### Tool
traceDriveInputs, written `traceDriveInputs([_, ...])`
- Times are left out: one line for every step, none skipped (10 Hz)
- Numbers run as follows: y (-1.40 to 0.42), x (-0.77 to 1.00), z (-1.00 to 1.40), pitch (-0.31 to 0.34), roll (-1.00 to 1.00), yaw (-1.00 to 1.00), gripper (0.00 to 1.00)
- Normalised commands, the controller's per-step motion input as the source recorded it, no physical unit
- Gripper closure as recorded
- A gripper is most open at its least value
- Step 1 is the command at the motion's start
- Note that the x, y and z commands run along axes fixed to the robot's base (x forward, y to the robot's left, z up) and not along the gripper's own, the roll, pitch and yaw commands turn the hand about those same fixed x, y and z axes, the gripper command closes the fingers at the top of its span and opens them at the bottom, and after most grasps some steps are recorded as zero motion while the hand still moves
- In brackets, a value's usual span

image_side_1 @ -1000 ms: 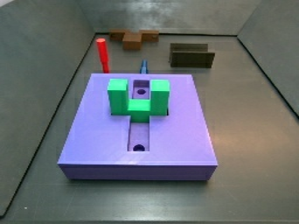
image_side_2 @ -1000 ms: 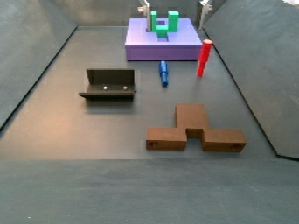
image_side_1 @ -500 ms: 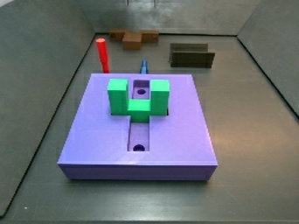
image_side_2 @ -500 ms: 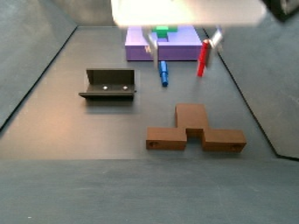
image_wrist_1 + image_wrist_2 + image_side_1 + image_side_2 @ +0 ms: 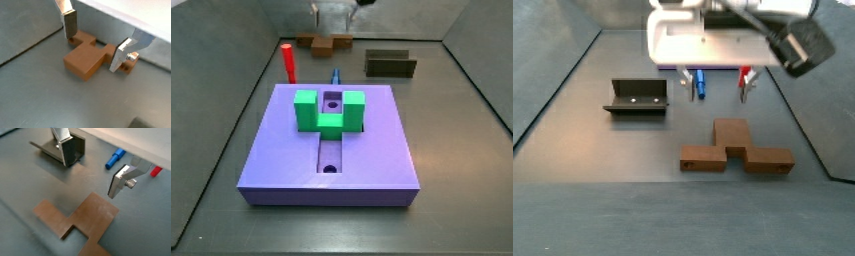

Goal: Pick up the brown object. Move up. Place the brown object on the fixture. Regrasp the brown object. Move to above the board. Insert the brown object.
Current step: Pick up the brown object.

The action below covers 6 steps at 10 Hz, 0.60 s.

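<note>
My gripper (image 5: pixel 715 96) now hides the board in a side view, fingers (image 5: pixel 70 24) wide and empty, lower above the brown object (image 5: pixel 734 148) than before

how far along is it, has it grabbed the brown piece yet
Not yet. Nothing looks done: the brown object lies flat on the floor, untouched. In hand: the gripper hangs open above it, fingers either side in a wrist view, holding nothing. Left: the pick, placing it on the empty fixture, regrasping, and inserting it in the board.

Red peg (image 5: pixel 289 62) (upright) — blue piece (image 5: pixel 115 158) nearby
</note>
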Motion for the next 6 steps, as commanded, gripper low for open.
traceDriveInputs([0.01, -0.41, -0.56, -0.039, -0.04, -0.01, 0.00])
traceDriveInputs([0.03, -0.20, -0.30, -0.021, 0.00, 0.00, 0.00])
traceDriveInputs([0.05, -0.21, -0.25, -0.027, -0.06, 0.00, 0.00])
traceDriveInputs([0.07, -0.10, -0.18, -0.019, -0.10, 0.00, 0.00])
traceDriveInputs([0.14, -0.09, -0.18, -0.006, -0.08, 0.00, 0.00])
traceDriveInputs([0.14, -0.02, -0.25, 0.000, -0.05, 0.00, 0.00])
